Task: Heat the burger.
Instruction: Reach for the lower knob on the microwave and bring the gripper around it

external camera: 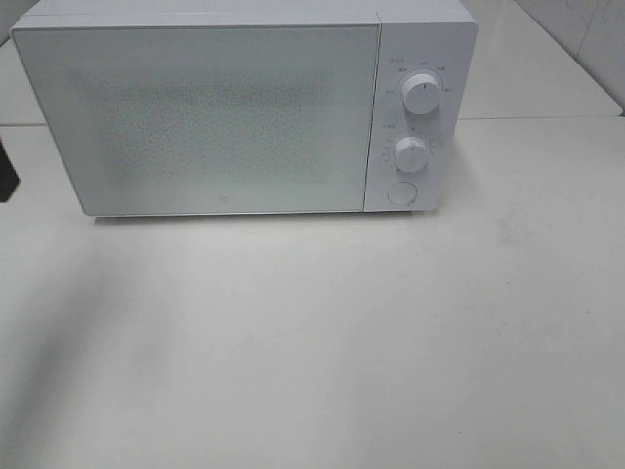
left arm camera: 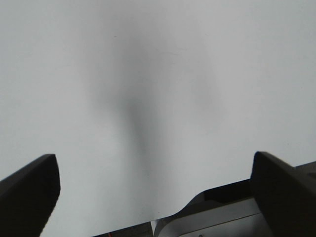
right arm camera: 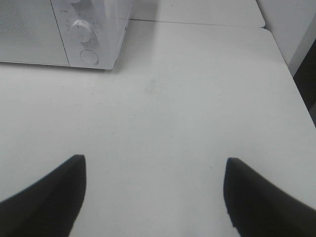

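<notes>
Left gripper (left arm camera: 155, 163) and right gripper (right arm camera: 155, 162): jaws spread wide, released, over the white table (external camera: 312, 342).
Microwave (external camera: 195, 117) stands at 12 o'clock on the table in the high view, door closed. Upper dial (external camera: 422, 94), lower dial (external camera: 411, 154) and round button (external camera: 401, 192) stack along its 3 o'clock side. Burger position cannot be told from these views.

White counter (external camera: 391, 322) under left jaws and right jaws; white microwave (external camera: 244, 117) stands on it, well ahead of right jaws.
</notes>
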